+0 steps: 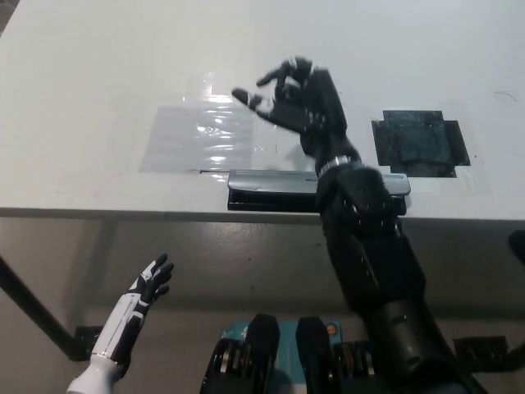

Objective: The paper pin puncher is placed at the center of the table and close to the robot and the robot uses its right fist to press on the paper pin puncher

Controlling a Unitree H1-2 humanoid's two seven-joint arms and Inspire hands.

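Black and raised over the table, the right hand (294,103) has its fingers spread and loosely curled, holding nothing and not yet drawn into a fist. It hangs above the far side of the paper pin puncher (275,190), over the spot where the clear plastic sheet (201,135) ends. Its forearm runs down and toward the picture's bottom right, crossing in front of the puncher's right half and hiding that part of it.

That puncher is a long, low bar with a silver top and a black base, lying lengthwise along the near edge of the white table (98,57), about at the middle of that edge. The plastic sheet lies flat just behind its left end, glinting under the light. A dark square patch (420,141) sits on the tabletop to the right, behind the puncher's right end and apart from the hand.

Well below the table edge, at the lower left, the white left hand (141,293) rests with fingers apart, empty.
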